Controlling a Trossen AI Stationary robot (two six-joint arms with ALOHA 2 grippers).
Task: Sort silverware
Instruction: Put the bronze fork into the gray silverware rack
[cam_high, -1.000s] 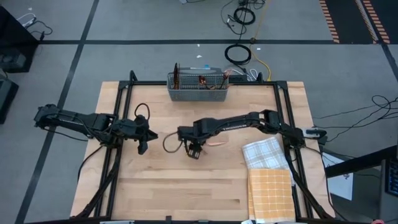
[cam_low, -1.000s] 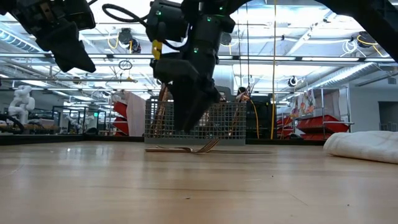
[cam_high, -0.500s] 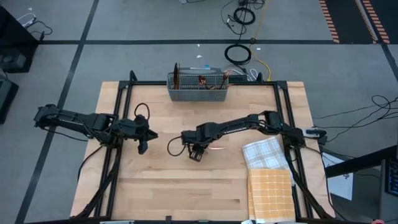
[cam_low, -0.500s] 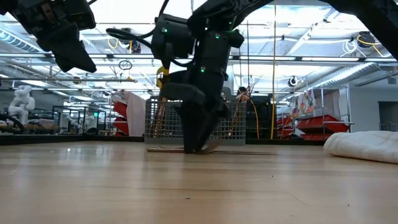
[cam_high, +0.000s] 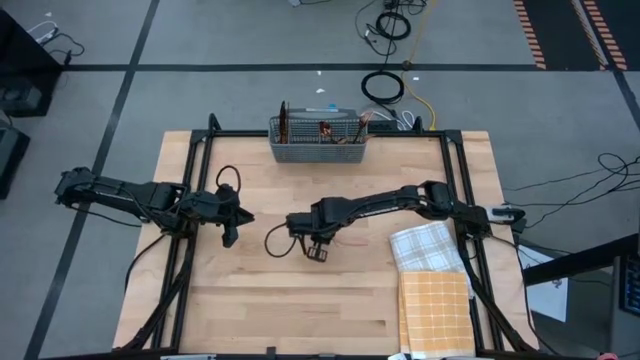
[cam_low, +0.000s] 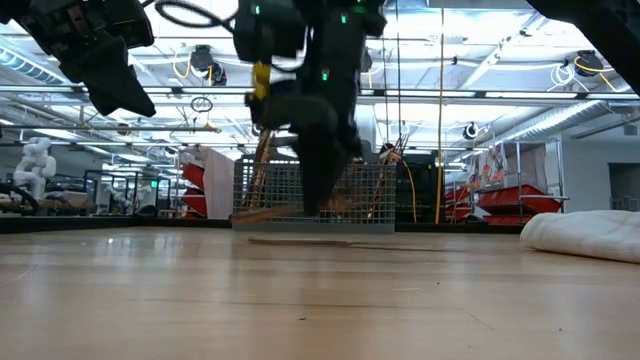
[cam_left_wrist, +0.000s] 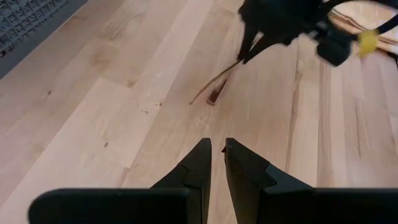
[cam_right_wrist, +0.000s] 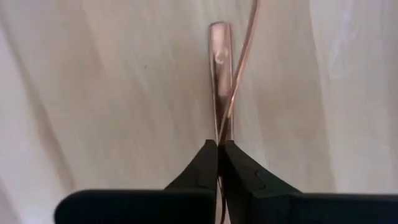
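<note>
Right gripper (cam_right_wrist: 217, 163): fingers pinching shut on a thin copper utensil (cam_right_wrist: 227, 93), gripped along its handle; the wrist view is showing a second flat copper piece (cam_right_wrist: 218, 46) lying on the wood directly under it, which the high view is not resolving. In the high view this gripper (cam_high: 318, 250) is pointing down at mid-table, its arm reaching in from the right edge in a long, low, nearly straight line. The low view is showing the held piece (cam_low: 262, 213) lifted clear of the table, with another piece (cam_low: 300, 241) lying flat below. The left wrist view is showing the same held utensil (cam_left_wrist: 214, 85) slanting down from the right gripper (cam_left_wrist: 250, 51) toward the boards. Left gripper (cam_left_wrist: 216, 152): jaws standing narrow, holding nothing, hovering above bare wood at the left side of the table (cam_high: 250, 300), well apart from the right gripper. Grey mesh caddy (cam_high: 316, 143): standing at the far edge, several copper handles upright inside. Checked cloths (cam_high: 430, 270): lying at the near right corner. Open wood is lying between the grippers and the caddy.
</note>
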